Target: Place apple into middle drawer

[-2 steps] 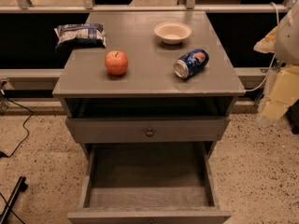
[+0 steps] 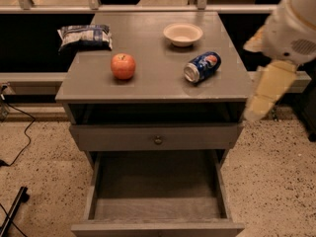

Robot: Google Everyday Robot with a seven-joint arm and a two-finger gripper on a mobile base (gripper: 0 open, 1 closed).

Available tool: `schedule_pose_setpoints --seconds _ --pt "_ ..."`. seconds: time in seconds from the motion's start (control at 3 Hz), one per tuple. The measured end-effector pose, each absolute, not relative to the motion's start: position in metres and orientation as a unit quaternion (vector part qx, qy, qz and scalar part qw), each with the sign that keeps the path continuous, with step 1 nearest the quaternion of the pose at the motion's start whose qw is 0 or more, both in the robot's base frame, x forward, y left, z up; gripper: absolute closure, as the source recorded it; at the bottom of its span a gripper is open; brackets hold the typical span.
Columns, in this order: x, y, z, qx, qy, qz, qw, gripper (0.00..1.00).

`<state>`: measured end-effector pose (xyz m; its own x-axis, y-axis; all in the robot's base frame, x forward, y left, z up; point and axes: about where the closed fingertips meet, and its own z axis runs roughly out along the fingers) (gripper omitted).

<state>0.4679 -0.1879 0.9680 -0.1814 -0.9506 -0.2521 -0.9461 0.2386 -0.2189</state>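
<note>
The red-orange apple (image 2: 123, 66) sits on the left part of the grey cabinet top (image 2: 148, 83). The middle drawer (image 2: 155, 189) is pulled out below, and its pale wood-grain floor is bare. Above it is a shut drawer front with a small round knob (image 2: 158, 140). My gripper (image 2: 269, 93) hangs at the end of the white and cream arm off the cabinet's right side. It is well above the height of the cabinet top, far to the right of the apple and touching nothing.
A blue soda can (image 2: 202, 66) lies on its side on the right of the top. A white bowl (image 2: 182, 33) stands at the back and a chip bag (image 2: 85, 36) at the back left. Cables (image 2: 19, 142) lie on the speckled floor at left.
The arm with the gripper has moved a little to the left, closer to the cabinet's right side. The apple, the can and the drawer have not moved.
</note>
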Motion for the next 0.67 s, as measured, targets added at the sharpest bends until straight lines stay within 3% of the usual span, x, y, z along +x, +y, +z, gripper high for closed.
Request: schedule_pose_setpoints --seconds 0.67 --pt "0.586 -0.043 0.963 -0.675 0.687 0.074 0.258 0.0"
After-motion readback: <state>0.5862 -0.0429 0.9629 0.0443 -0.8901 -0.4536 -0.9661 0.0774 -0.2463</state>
